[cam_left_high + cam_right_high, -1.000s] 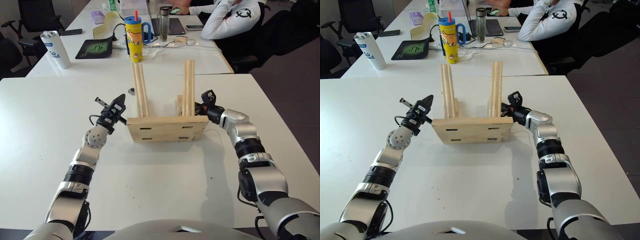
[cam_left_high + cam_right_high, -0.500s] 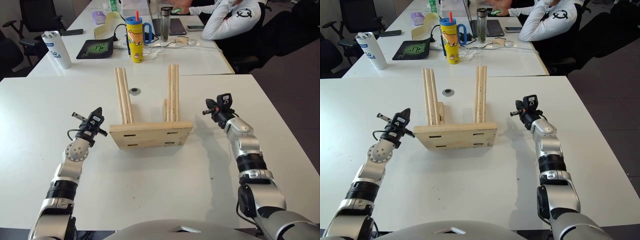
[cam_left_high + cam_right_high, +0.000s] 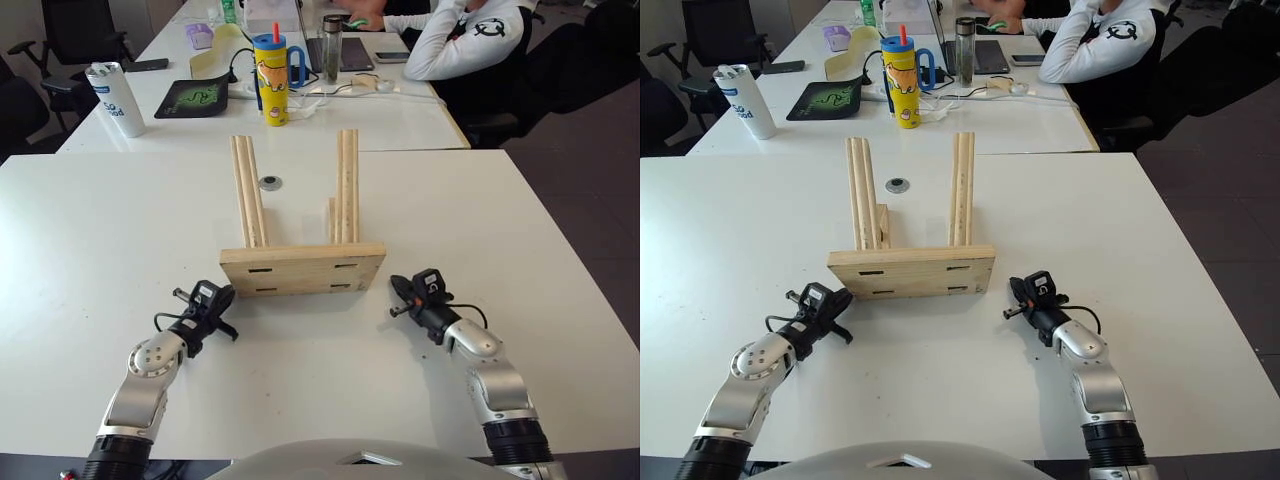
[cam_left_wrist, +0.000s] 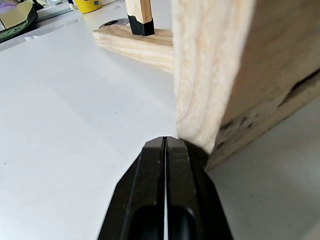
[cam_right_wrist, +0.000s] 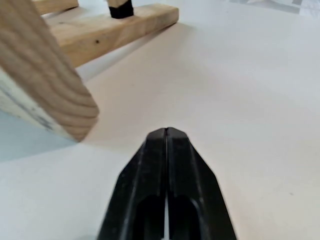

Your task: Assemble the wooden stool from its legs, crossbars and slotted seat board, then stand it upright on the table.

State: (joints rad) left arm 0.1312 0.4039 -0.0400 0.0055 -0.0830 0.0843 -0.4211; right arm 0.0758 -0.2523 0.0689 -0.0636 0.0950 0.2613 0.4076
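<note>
Stool [image 3: 302, 268] lies on its side mid-frame on the white table [image 3: 110, 230], seat board [image 3: 912, 272] on edge facing the camera, legs [image 3: 249, 195] running away toward the upper frame. Crossbars [image 3: 331, 217] mostly hide behind the board (one stub shows). Left gripper [image 3: 224, 295] and right gripper [image 3: 398, 287], both pinched shut and empty, sit beside the board's lower corners

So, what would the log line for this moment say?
stool: assembled, lying on side | left gripper: shut, empty | right gripper: shut, empty
</note>
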